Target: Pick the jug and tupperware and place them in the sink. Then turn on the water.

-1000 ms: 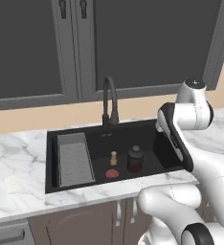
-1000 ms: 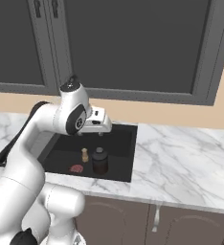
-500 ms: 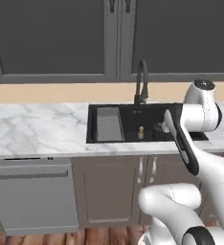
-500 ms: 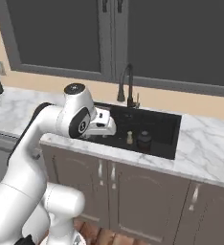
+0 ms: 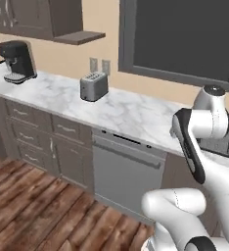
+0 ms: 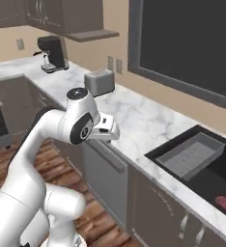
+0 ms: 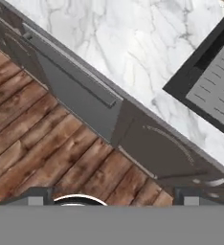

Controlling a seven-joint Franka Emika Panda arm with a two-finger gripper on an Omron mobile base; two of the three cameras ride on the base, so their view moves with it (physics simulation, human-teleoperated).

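The white marble worktop (image 6: 148, 123) runs along the tan wall, with grey cabinet fronts and a flat grey dishwasher door (image 5: 124, 171) below its front edge and a brown wood-plank floor (image 7: 32, 139) in front of them. The large black rectangular sink (image 6: 202, 181) is sunk into the right end of the worktop in the right base view, with its grey ribbed rack (image 6: 192, 154) lying along the basin's near-left side. A flat red round disc (image 6: 223, 201) lies on the basin floor, toward the front right. At the far left corner of the worktop stands a black coffee machine (image 5: 16, 61), and a silver toaster (image 5: 94, 86) sits near the back edge below two wall sockets.

The white arm is folded at the worktop's front edge, and the tool (image 6: 107, 129) hangs over the dishwasher door; its two dark fingertips (image 7: 35, 197) stand wide apart, released, with nothing between them.
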